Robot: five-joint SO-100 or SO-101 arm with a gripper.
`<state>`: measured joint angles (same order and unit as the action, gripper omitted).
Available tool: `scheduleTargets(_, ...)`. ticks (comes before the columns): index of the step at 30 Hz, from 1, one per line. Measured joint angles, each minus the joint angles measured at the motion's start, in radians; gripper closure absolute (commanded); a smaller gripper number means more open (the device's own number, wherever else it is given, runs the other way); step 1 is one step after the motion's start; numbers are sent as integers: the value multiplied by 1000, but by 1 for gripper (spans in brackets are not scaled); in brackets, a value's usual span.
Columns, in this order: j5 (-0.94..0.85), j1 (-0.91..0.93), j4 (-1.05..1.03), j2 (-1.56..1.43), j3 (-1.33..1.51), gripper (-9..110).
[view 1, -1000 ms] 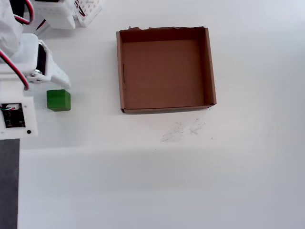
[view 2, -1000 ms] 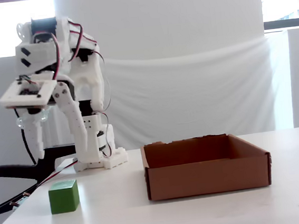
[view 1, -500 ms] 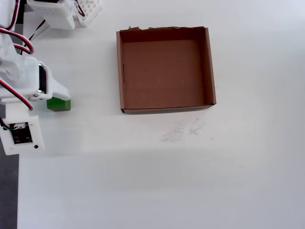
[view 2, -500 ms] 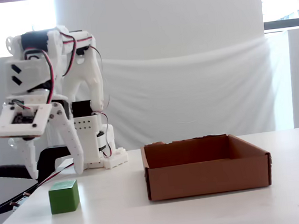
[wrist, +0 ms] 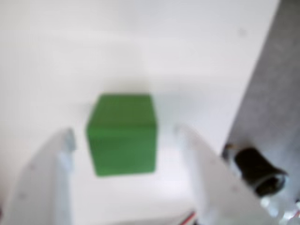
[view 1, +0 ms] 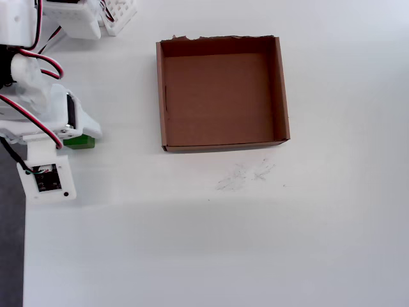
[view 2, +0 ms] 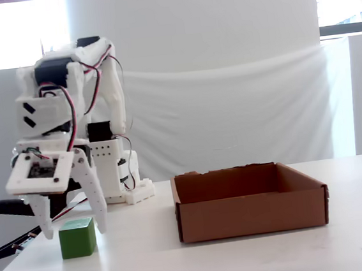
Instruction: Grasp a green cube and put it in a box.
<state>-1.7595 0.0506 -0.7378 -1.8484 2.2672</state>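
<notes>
**Fingers spread on either side of the green cube**

In the wrist view we see the small, matte, bright-green cube (wrist: 123, 133) sitting on the white counter (wrist: 140, 42), between the two white plastic fingers (wrist: 47, 183) of the gripper (wrist: 123, 136). The fingers stand apart, one on each side of the cube, and a strip of bare counter shows between each finger and the cube's side faces, so nothing is clamped. The view is blurred, so we cannot tell finer detail on the cube's faces.

In the fixed view the white arm (view 2: 69, 101) bends down over the cube (view 2: 77, 238), with the fingertips (view 2: 101, 223) lowered to about the cube's upper half, flanking it. The cube rests flat on the counter near its left edge in this view.

In the overhead view only a sliver of green (view 1: 81, 142) shows from under the gripper's white body (view 1: 45, 121). The shallow, square, brown cardboard box (view 1: 222, 41) lies well apart to the right of the cube in this view, its far wall ragged along the top. Faint grey scuff marks (view 1: 246, 176) sit on the counter just below the box.
</notes>
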Motion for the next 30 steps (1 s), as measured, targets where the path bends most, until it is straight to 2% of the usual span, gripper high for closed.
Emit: scheduleTargets(30, 9, -46, 129, 18, 97, 86)
